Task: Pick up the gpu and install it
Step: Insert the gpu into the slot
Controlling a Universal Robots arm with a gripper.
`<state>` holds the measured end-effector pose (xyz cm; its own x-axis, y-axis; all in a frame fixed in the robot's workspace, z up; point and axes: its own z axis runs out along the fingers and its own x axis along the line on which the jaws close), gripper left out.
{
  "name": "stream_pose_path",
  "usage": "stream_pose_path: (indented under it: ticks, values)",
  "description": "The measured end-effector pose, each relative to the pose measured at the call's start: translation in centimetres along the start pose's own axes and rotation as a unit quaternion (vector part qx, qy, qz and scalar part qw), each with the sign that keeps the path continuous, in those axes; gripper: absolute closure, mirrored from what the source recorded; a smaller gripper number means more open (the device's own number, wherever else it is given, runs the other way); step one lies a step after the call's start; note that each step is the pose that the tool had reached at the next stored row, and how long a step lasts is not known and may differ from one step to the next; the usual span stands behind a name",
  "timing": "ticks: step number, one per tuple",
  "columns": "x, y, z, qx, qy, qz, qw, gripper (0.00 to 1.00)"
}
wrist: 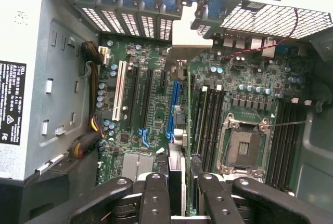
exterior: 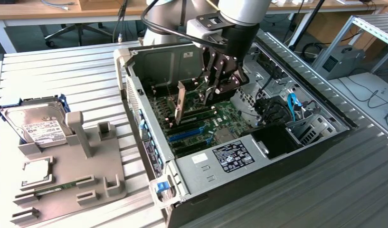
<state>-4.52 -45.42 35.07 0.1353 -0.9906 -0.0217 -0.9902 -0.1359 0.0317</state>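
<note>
Open computer case [exterior: 181, 190]; gpu [exterior: 180, 105] among motherboard slots [wrist: 143, 99].

Green motherboard [wrist: 156, 78] with blue slots [wrist: 172, 104], one white slot [wrist: 120, 90]; black gripper [wrist: 177, 195]; grey case [exterior: 200, 178]; silver drive [exterior: 38, 124]

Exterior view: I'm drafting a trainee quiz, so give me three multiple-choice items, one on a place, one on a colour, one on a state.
1. Where is the gripper?
A. over the hard drive
B. inside the computer case
C. off the table
2. The cable beside the drive cage is:
A. blue
B. yellow
C. white
3. The computer case is:
A. closed
B. open
C. upside down
Answers: 1 B, it holds the gpu over the motherboard; 2 A, the cable is bright blue; 3 B, the boards inside show.
</note>
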Motion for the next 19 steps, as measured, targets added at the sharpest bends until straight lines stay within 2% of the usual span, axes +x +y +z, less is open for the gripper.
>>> stream_pose_path:
  ticks: [19]
  values:
    - [0.47,0.11,0.19,0.0,-0.0001,0.0,1.0,0.74]
